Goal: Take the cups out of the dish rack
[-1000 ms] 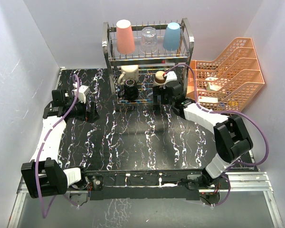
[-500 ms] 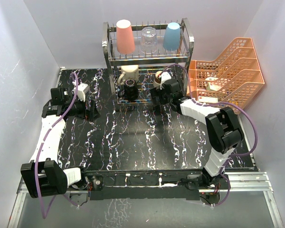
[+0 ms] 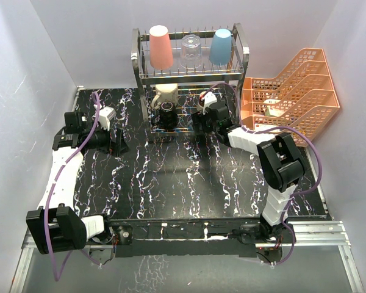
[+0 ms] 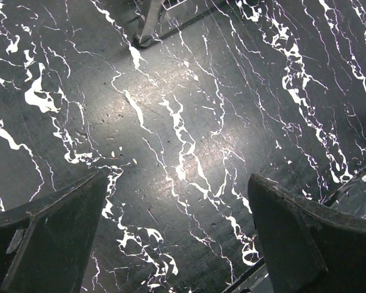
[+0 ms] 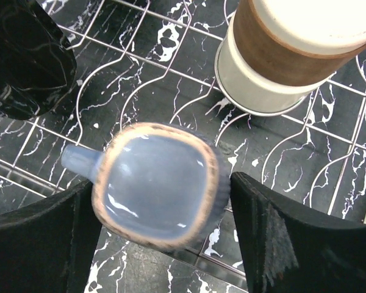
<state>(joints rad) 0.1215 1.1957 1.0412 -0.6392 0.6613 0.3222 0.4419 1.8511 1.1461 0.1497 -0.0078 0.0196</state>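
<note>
Black, white-veined tabletop (image 3: 171, 177) carries no unloaded cup that you can see. At upper centre, the tall chrome wire dish rack (image 3: 136, 61) holds a salmon-pink tumbler (image 3: 160, 47), clear glass (image 3: 191, 52) and light-blue tumbler (image 3: 220, 46) on top. Below sit a cream mug (image 3: 165, 93), black cup (image 3: 168, 114), brown-banded cup (image 5: 293, 43) and small grey cup (image 5: 155, 195). All seven remain, by my reading. Your right gripper (image 5: 163, 189), arm folded in from lower right, closely brackets the small grey cup; whether it presses yet, you cannot tell. Your left gripper (image 4: 177, 201) hangs wide over bare tabletop at left.

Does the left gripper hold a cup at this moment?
No, the left wrist view shows the left gripper open, with only the bare marbled table between its jaws.
</note>
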